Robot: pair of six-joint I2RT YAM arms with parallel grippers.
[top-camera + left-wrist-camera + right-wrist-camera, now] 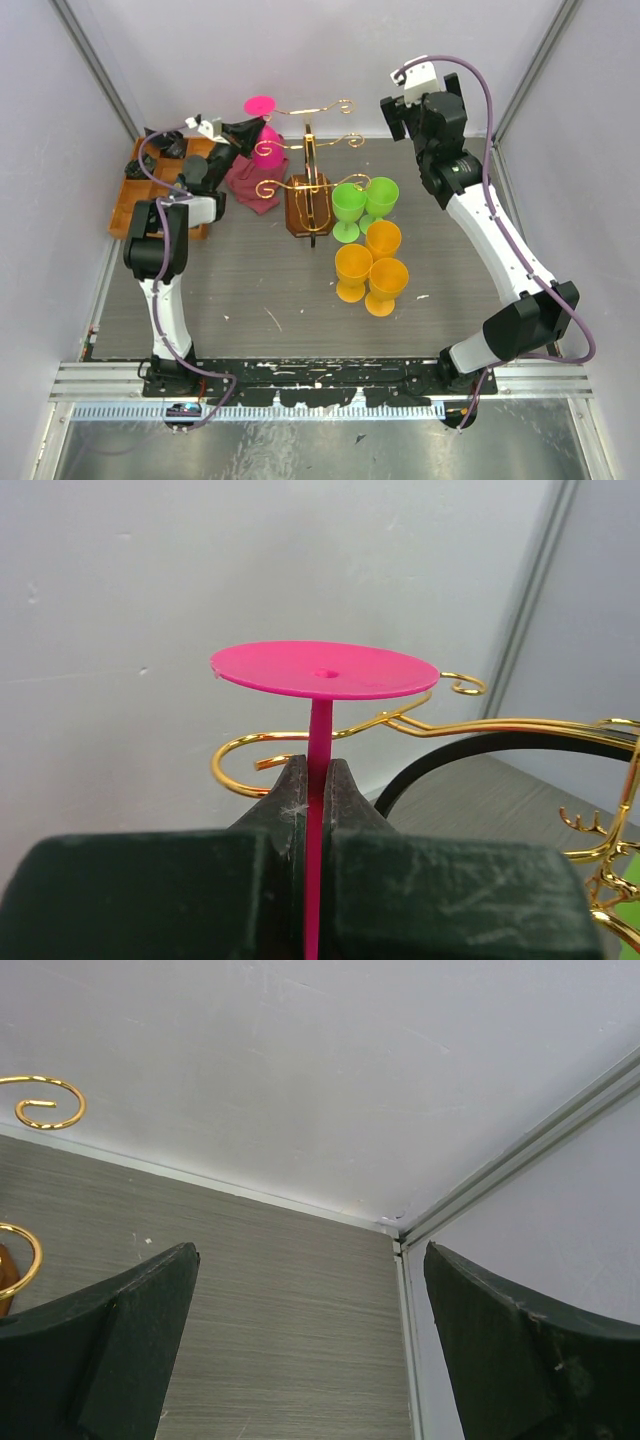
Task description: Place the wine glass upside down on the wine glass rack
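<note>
Left fingers [294,788]: pressed together on the thin pink stem of the wine glass, which is pinched between the two dark pads just below its foot.
Wine glass [325,668]: pink and held upside down above the bench, with the flat round foot uppermost and level. In the left wrist view the bowl is hidden below the fingers.
Glass position: at the back left of the bench, just beside the left-hand scroll ends of the wine glass rack. Whether the wire is touched cannot be told.
Wine glass rack [310,180]: gold wire with curled arms, set upright on a brown wooden base near the middle of the bench. Its curls are seen behind the pink stem from the left wrist.
Right fingers [140,1310]: spread wide apart and raised at the back right. Only the bench surface and the back corner of the enclosure are seen between them.
Green goblets [348,203]: two, upright, set close together just right of the rack's base.
Orange goblets [353,270]: three, upright, clustered in front of the green pair.
Wooden tray [128,205]: orange-brown with compartments, at the left edge of the bench, partly hidden by the left arm.
Dark pink cloth [255,185]: a crumpled heap lying between the tray and the rack's base.
Bench [250,290]: grey, with a fine grain.
</note>
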